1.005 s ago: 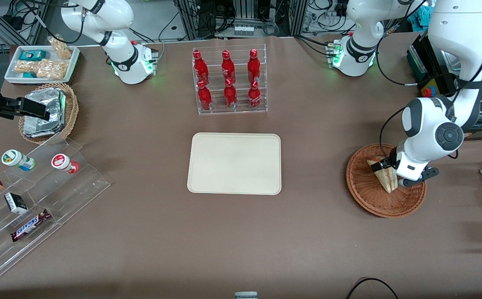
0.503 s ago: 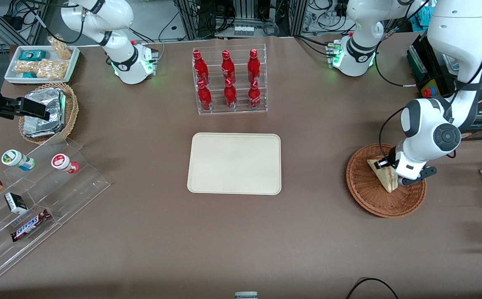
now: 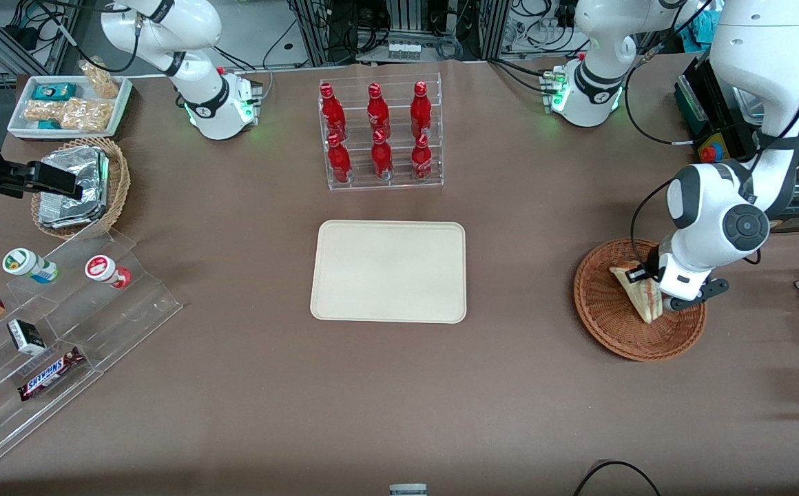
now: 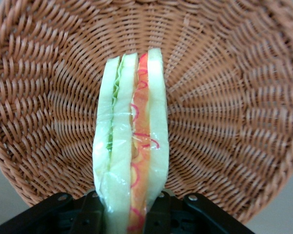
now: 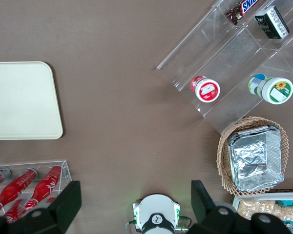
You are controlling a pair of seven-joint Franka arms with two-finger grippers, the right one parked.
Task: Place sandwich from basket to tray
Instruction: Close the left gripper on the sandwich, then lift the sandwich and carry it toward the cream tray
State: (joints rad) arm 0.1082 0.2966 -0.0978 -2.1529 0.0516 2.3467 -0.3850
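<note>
The claw [image 3: 649, 286] was down inside the basket [image 3: 606, 324], pinching the sandwich [image 3: 637, 289] by its wide end, one finger [image 4: 90, 212] against each outer slice of bread. The wedge stood on edge in the wicker, its cut face turned toward the wrist camera, where the sandwich [image 4: 132, 156] showed green filling on one side and red-orange on the other between pale slices under a glossy clear wrap. The basket [image 4: 224, 97] curved around it on every side, so the wedge had not yet left the bowl.

Such a wedge was probably very light and soft. Too hard a squeeze would likely crush the bread and push the filling outward, while the smooth wrap could let it slide through a loose hold. Taking it across the flat faces, near the thick end, looked the sound choice, since the layers were pressed together rather than pried apart. The narrow tip still rested in the basket and might droop or swing once lifted. The tray [image 3: 389, 272] lay bare, well apart from the basket, toward the middle of the table [image 3: 510, 386].
</note>
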